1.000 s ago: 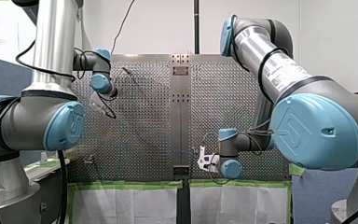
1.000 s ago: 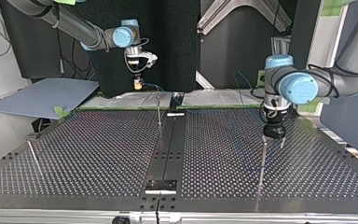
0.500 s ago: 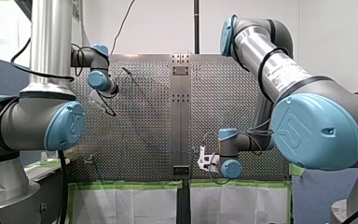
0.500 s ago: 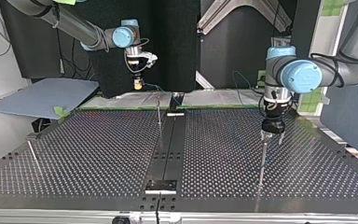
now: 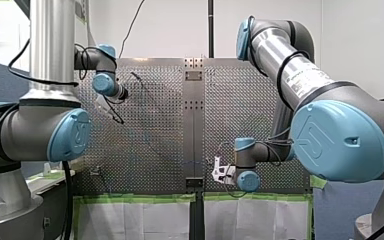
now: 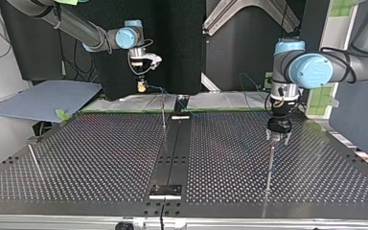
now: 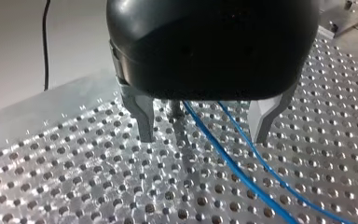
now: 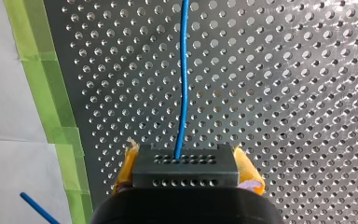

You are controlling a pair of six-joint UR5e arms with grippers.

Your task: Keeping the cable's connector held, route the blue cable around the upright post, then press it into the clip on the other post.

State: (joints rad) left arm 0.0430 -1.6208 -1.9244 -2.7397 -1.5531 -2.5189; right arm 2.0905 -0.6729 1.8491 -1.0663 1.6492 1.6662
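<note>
My right gripper [image 8: 186, 164] is shut, its yellow pads [image 8: 127, 164] clamping the black connector block [image 8: 186, 173]. The blue cable [image 8: 182, 84] leaves the block and runs ahead over the perforated table. In the top view this gripper [image 6: 142, 87] hangs at the far left-centre. My left gripper [image 7: 203, 139] is open well above the plate. The thin upright post [image 7: 176, 112] stands between its metal fingers [image 7: 143, 116], close to one of them, and the cable [image 7: 223, 154] also passes between them untouched. In the top view my left gripper [image 6: 279, 140] hovers over the top of that post [image 6: 270, 165].
A second thin post [image 6: 163, 112] stands near the dark centre rail [image 6: 172, 153], and a third post [image 6: 34, 160] leans at the top view's left. Green tape [image 8: 51, 93] edges the plate beside my right gripper. A grey sheet [image 6: 43, 98] lies off the table's far left.
My left gripper has risen a little and drifted away from the top-view camera, now sitting higher over the post's top. The right arm and connector have not moved.
</note>
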